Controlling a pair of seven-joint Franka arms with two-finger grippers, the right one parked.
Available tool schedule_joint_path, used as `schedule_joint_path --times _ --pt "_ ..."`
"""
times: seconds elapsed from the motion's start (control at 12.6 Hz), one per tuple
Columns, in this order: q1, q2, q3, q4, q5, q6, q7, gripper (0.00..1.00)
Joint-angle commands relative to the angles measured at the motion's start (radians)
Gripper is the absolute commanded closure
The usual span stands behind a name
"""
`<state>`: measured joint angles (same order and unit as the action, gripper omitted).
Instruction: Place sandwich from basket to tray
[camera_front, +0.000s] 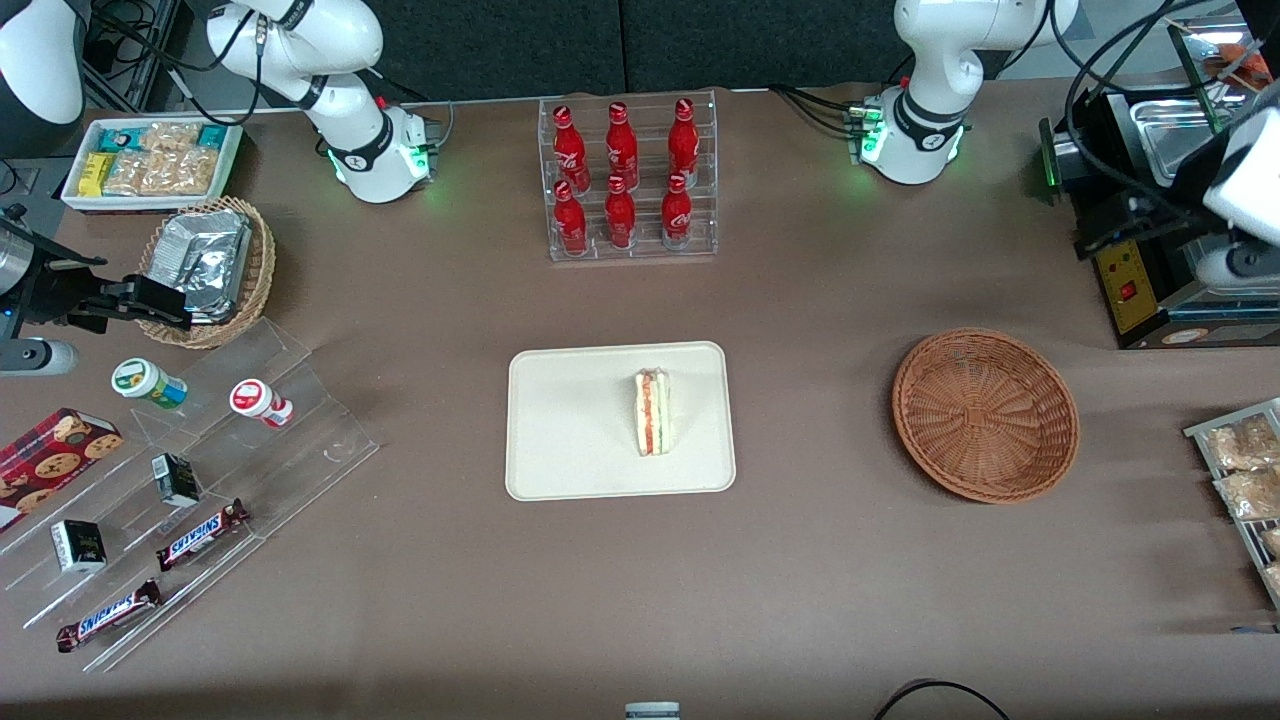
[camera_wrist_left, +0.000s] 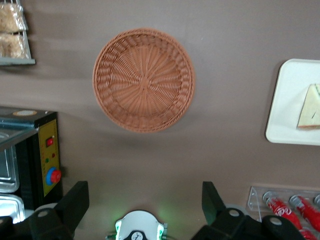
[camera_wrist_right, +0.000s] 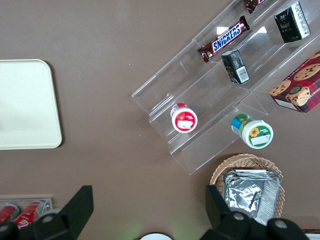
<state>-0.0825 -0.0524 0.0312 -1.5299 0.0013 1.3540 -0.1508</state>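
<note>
The sandwich, a pale wedge with red-orange and green layers along its edge, lies on the cream-white tray at the table's middle. The reddish-brown woven basket sits beside the tray toward the working arm's end and holds nothing. My gripper hangs high over the table between the basket and the arm's base, open, with its black fingers wide apart and the white arm base and bare table showing between them.
A clear rack of red bottles stands farther from the front camera than the tray. A black machine and a rack of snack packets flank the basket. A tan basket with foil packs and an acrylic snack shelf lie toward the parked arm's end.
</note>
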Motion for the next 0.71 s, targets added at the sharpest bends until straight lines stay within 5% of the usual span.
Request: schedule_joint_path --times 0.0,0.63 --pt "0.029 -0.133 0.019 -0.160 -0.009 0.046 0.081 0.00" --pt "0.043 -0.116 -0.030 -0.133 -0.011 0.060 0.117 0.00"
